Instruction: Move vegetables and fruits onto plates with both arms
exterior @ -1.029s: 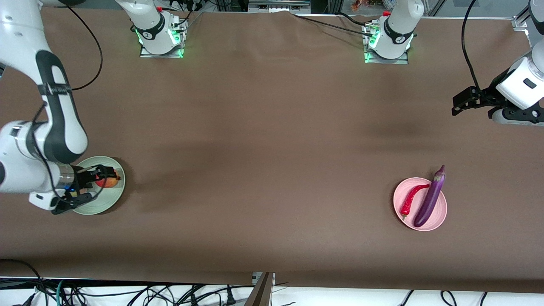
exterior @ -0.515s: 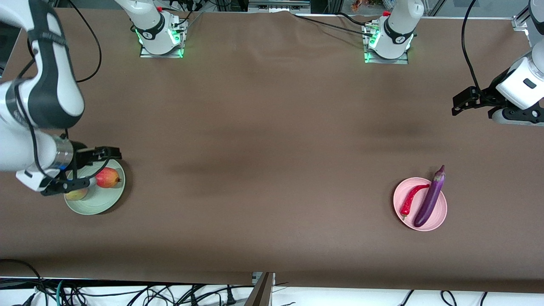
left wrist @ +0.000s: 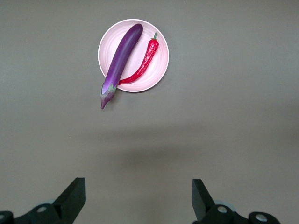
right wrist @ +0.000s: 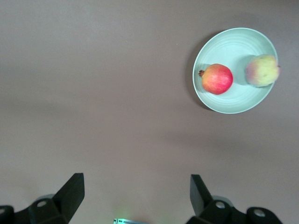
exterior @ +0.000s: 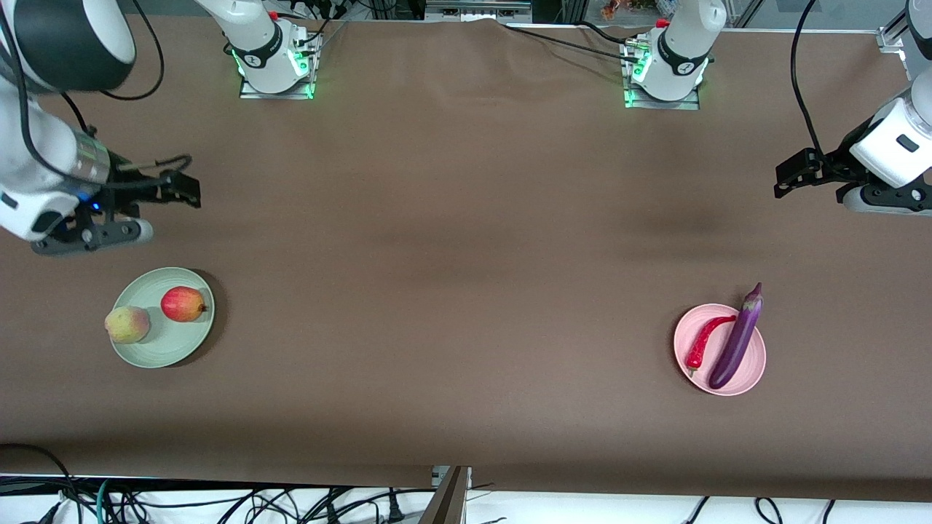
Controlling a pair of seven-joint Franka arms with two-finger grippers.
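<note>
— Right claw (exterior: 156,207): up in the air over bare table (exterior: 466,240) at the right arm's end, pointed nearly straight down at the table, fingers spread wide, gripping nothing. Wrist bent so the forearm rises out of the top corner of the front view.

— And the left claw (exterior: 804,178)?

— Waiting over bare table near the edge at the left arm's end, pointed straight down at the table, fingers wide apart, nothing between them.

— Count of plates?

— Two. Pale green plate (exterior: 156,349) near the right arm's end, nearer to the front camera than the right claw's spot. Pale pink plate (exterior: 753,375) toward the left arm's end.

— Fruits?

— Two, both on the green plate: red apple-like fruit (exterior: 182,303) and yellow-pink peach (exterior: 127,324), just beside each other, peach at the rim on the side of the table's end.

— Vegetables?

— Two, both on the pink plate: purple eggplant (exterior: 737,338) lying across it, stem end jutting past the rim toward the bases; red chili pepper (exterior: 705,340) alongside, touching the eggplant near the chili's tip in the left wrist view.
</note>
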